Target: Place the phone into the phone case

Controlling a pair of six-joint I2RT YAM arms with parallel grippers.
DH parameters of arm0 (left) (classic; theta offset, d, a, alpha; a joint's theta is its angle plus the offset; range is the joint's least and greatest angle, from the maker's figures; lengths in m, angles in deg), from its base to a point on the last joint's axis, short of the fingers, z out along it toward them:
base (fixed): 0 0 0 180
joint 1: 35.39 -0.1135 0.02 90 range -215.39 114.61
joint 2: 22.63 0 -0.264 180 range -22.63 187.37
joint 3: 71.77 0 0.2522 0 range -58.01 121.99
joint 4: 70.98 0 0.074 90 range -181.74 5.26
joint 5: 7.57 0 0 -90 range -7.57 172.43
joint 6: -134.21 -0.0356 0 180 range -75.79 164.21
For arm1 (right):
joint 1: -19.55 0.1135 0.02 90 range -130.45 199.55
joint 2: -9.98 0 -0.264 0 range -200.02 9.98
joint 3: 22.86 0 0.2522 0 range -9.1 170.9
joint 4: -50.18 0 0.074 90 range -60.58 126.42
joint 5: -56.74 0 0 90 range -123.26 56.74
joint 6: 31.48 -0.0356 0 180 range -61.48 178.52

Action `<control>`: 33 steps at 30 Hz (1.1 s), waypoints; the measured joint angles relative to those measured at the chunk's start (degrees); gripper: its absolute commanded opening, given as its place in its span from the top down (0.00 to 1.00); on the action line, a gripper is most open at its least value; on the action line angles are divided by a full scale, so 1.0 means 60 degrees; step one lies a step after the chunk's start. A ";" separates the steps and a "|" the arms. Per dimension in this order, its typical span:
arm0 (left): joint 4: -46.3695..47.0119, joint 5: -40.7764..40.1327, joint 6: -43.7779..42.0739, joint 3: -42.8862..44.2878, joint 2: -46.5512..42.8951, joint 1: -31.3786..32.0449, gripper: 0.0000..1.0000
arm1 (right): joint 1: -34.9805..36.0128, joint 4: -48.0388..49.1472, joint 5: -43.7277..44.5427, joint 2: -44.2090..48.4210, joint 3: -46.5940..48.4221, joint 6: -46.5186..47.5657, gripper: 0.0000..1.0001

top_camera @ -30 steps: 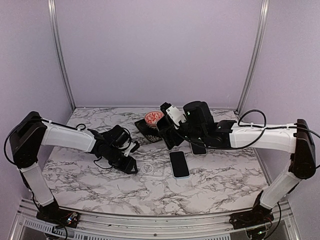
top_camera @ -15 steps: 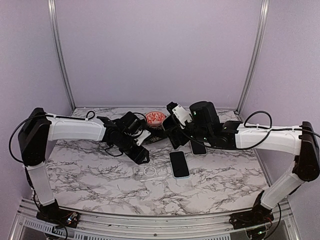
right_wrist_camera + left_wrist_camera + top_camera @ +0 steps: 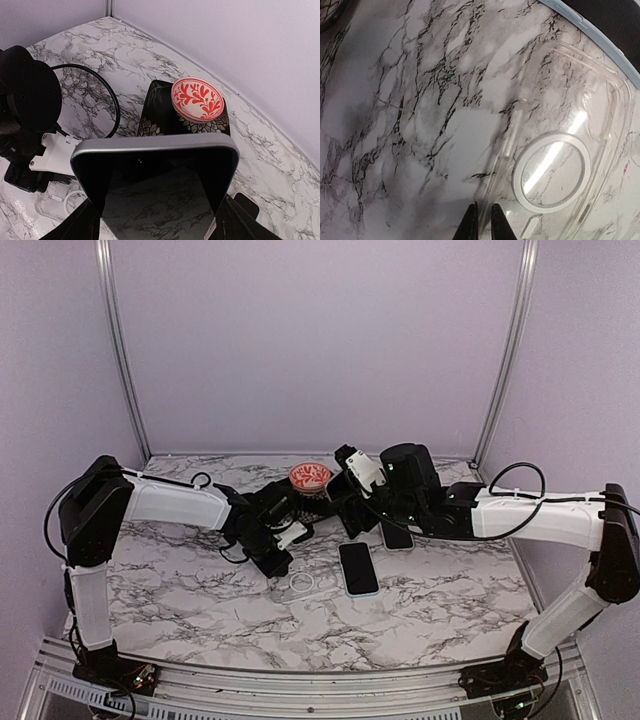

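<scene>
The clear phone case (image 3: 303, 582) with a white ring lies flat on the marble table (image 3: 180, 590), just left of centre. My left gripper (image 3: 283, 562) reaches down to its left rim. In the left wrist view the phone case (image 3: 555, 170) fills the right half, and the left gripper (image 3: 483, 220) has its two thin tips closing at the rim. My right gripper (image 3: 352, 512) hovers behind the case, shut on a phone (image 3: 155, 180) with a dark screen and a silver frame. That phone stands between the right gripper (image 3: 155, 220) fingers, screen toward the camera.
A second phone (image 3: 358, 568) with a pale blue edge lies right beside the case, and a third phone (image 3: 397, 537) lies partly under the right arm. A red-and-white bowl (image 3: 309, 476) sits on a black patterned mat (image 3: 155, 107) at the back. A black cable (image 3: 107, 100) loops from the left wrist.
The left arm swung right and farther out to the case, and its jaws, half open before, are now closing at the rim. The right arm shifted slightly right, still holding the phone.
</scene>
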 measured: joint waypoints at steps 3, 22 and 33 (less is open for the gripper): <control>0.0018 0.0076 0.0266 -0.0215 -0.0153 0.0018 1.00 | -0.0004 -0.0007 0.0000 0.0000 0.0000 0.0000 0.71; -0.0036 -0.2007 0.5504 -0.2135 -0.1803 0.0044 0.64 | -0.0004 -0.0062 -0.0237 -0.0113 0.0372 -0.0608 0.71; -0.0011 -0.2248 0.5020 -0.2506 -0.3716 -0.0557 0.79 | -0.0004 -0.0066 -0.0339 -0.0339 0.0390 -0.0656 0.71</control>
